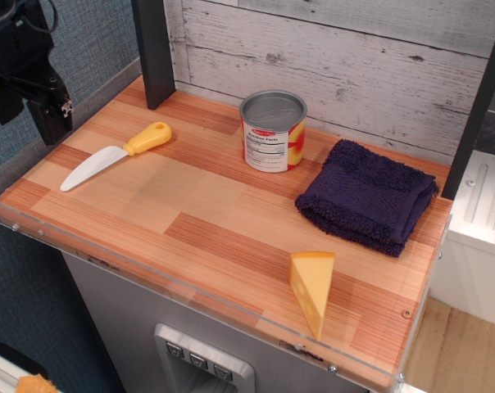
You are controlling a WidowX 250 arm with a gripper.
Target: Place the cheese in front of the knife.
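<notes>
One robot arm shows only at the upper left corner of the view, where its black gripper (47, 115) hangs above and outside the left edge of the wooden tabletop (206, 221), well apart from everything on it. The body of the arm is cut off by the frame, and the fingertips are too dark and cropped to tell whether they are spread or pressed together; nothing is seen between them.

The knife (116, 155) lies flat near the left rear of the table, its yellow handle pointing toward the back right and its white blade toward the front left. The cheese (312, 288) stands on the front right part of the table, near the front edge, its point facing down toward the viewer. Between them at the back stands a can (272, 131), upright, and to its right lies a folded dark blue cloth (366, 196), just behind the cheese.
</notes>
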